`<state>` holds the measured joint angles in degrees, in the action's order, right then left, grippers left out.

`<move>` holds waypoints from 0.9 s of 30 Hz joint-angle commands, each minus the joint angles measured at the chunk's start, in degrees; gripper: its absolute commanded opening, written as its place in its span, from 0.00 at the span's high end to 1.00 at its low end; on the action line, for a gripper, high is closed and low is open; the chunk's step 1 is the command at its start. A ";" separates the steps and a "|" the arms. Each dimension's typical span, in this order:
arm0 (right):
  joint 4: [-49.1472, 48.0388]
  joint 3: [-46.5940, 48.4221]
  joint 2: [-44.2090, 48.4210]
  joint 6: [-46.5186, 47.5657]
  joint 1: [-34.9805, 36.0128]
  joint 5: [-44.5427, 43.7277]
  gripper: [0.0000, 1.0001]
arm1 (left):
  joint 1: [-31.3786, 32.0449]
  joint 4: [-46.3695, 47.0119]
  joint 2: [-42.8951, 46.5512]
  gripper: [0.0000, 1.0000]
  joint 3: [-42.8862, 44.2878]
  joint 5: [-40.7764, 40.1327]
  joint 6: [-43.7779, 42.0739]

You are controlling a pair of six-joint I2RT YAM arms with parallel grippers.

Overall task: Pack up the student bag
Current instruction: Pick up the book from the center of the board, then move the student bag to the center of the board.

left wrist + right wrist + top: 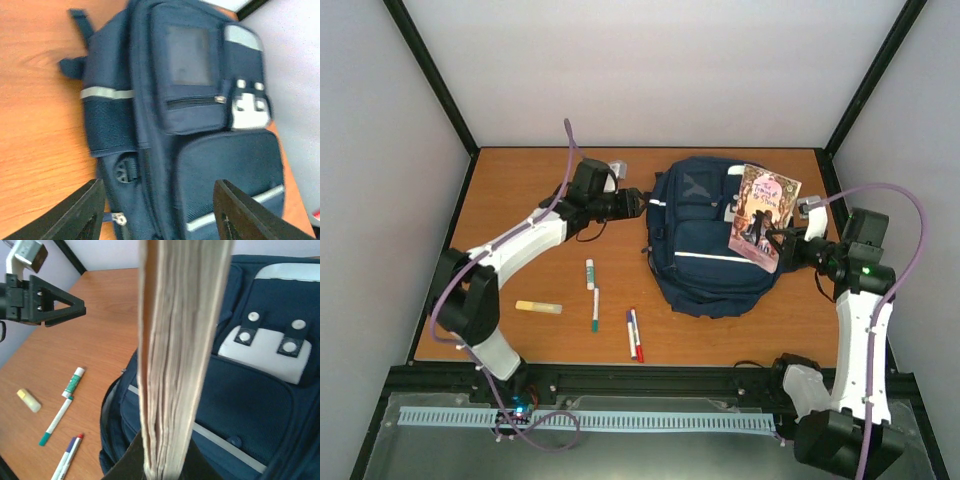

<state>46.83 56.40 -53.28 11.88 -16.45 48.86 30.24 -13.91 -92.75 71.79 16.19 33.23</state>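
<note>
The navy student bag [705,240] lies flat in the middle of the table, front pockets and white-grey patches up; it also fills the left wrist view [200,125] and shows in the right wrist view [260,405]. My right gripper [782,243] is shut on a paperback book [763,215] with a pink cover and holds it above the bag's right side; the right wrist view shows its page edges [175,360] between the jaws. My left gripper [638,203] is open and empty, just left of the bag's upper left edge, its fingers [80,215] wide apart.
On the table left of the bag lie a glue stick [589,273], a green-capped pen [595,310], two pens side by side [634,335] and a yellow eraser-like bar [538,307]. Black frame posts and white walls enclose the table.
</note>
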 commanded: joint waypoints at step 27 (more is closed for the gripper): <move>-10.06 -10.19 7.65 3.44 -5.35 3.76 0.97 | -3.61 -13.42 -42.24 0.46 39.97 1.89 -0.24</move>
<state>38.74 46.37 -46.26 14.37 -21.32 51.48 26.89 -24.58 -133.27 108.22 18.48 34.20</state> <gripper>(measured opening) 0.063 0.560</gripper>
